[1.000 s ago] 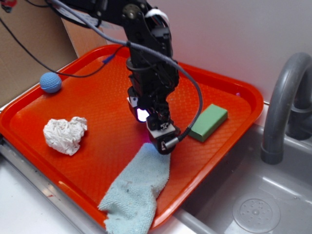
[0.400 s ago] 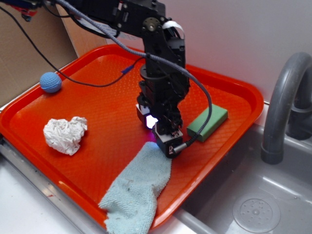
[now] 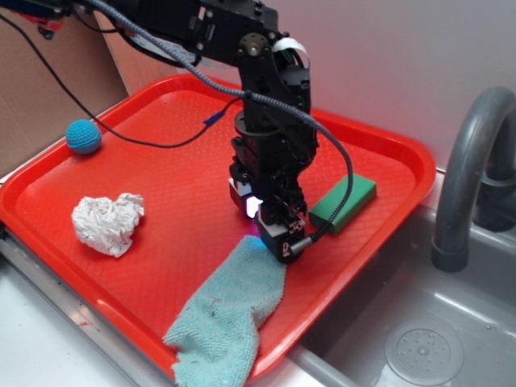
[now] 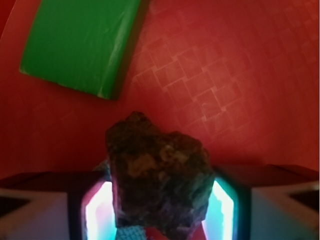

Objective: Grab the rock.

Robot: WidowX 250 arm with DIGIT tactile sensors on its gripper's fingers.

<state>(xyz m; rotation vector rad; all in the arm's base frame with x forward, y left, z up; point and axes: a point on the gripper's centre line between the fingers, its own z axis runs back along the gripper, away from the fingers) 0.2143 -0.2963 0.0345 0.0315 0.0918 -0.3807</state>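
The rock [image 4: 157, 175], a dark, lumpy brown-grey stone, fills the gap between my gripper's [image 4: 162, 205] two glowing pads [image 4: 99, 210] in the wrist view. Its sides meet both pads, so the gripper is shut on it. In the exterior view the gripper [image 3: 278, 235] points down, low over the orange tray [image 3: 161, 153], at the upper end of the teal cloth [image 3: 230, 310]. The rock is hidden behind the fingers there.
A green block [image 3: 345, 203] [image 4: 82, 45] lies just right of the gripper. A crumpled white paper wad [image 3: 107, 222] sits at the tray's left and a blue crocheted ball [image 3: 83, 135] at its far left rim. A sink with a grey faucet [image 3: 468, 169] is on the right.
The arm has shifted right and slightly lower, toward the cloth's upper end and closer to the green block. The other objects have not moved.
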